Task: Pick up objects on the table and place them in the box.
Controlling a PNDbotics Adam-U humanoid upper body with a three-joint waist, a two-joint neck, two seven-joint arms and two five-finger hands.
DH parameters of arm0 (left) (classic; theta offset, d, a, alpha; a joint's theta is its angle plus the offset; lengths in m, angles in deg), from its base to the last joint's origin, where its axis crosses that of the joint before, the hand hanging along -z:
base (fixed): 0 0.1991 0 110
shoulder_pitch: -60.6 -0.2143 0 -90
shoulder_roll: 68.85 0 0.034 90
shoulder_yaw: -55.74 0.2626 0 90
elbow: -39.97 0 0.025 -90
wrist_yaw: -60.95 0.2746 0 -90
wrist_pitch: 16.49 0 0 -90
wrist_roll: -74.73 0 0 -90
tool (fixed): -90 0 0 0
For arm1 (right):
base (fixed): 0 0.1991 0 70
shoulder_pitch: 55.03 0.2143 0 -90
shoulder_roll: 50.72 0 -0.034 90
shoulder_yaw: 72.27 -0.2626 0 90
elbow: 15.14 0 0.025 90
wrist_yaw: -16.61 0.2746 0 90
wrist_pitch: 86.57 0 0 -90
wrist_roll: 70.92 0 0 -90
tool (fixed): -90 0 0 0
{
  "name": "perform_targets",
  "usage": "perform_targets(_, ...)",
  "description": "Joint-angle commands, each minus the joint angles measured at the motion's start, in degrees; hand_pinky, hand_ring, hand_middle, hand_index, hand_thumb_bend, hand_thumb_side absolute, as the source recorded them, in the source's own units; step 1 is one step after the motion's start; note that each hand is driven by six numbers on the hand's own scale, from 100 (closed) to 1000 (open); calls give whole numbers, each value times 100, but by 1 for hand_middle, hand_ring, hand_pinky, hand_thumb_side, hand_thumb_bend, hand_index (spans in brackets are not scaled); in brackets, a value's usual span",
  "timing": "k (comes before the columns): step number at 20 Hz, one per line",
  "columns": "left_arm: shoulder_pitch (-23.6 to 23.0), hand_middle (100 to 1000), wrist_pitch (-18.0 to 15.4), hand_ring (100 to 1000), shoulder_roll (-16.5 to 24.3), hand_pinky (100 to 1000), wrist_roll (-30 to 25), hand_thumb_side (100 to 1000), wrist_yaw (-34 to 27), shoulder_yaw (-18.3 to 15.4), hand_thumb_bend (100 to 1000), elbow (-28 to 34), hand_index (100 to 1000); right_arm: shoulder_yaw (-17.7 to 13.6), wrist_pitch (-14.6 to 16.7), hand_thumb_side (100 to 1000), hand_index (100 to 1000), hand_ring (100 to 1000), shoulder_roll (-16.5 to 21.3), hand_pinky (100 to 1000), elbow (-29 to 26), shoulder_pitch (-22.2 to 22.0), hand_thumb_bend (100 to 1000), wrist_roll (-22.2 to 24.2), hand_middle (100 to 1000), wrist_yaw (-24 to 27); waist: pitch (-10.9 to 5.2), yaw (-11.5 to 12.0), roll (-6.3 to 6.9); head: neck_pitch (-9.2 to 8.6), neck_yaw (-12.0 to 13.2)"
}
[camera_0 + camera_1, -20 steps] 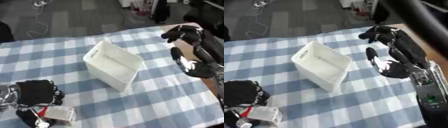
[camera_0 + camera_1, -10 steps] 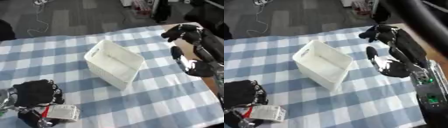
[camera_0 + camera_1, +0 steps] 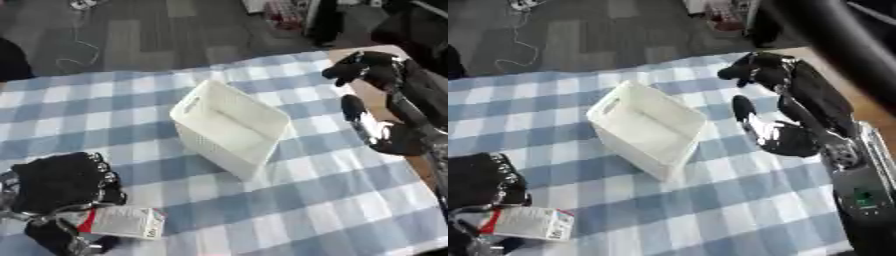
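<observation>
My left robot hand point(image 3: 61, 185) sits at the lower left corner of the bench point(image 3: 289, 200), which is covered in a blue and white checked cloth. Its fingers and thumb are curled round a small white carton with a red patch point(image 3: 118, 221), the fingers above it and the thumb below; I cannot tell whether the carton touches the cloth or is just clear of it. The white box point(image 3: 229, 127) stands near the middle of the bench, open side up and turned at an angle to the checks, with a handle slot in its far-left wall; it is well apart from the carton, up and to the right of it. I see nothing inside the box. My right robot hand point(image 3: 756, 70) hangs over the far right edge of the bench, beyond the box, fingers bent inward and holding nothing. A grey floor with a white cable point(image 3: 74, 47) lies past the far edge.
</observation>
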Motion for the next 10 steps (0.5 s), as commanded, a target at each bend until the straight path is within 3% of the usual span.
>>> perform_targets(1, 79, 158, 221, 100, 320, 100, -87, 632, -302, -291, 100, 461, 406, -71, -4, 960, 810, 542, 113, 509, -78, 32, 100, -24, 644, -32, -80, 21, 11, -21, 23)
perform_targets(6, 305, 160, 538, 100, 501, 100, -132, 626, -844, -642, 100, 691, 405, -228, -131, 955, 813, 540, 76, 506, -78, 18, 100, -75, 641, -57, -102, 27, 22, 11, 48)
perform_targets(10, 600, 162, 672, 100, 553, 100, -236, 628, -1169, -717, 100, 697, 402, -233, -156, 956, 811, 539, 70, 504, -78, 22, 100, 15, 641, -64, -113, 15, 34, 6, 67)
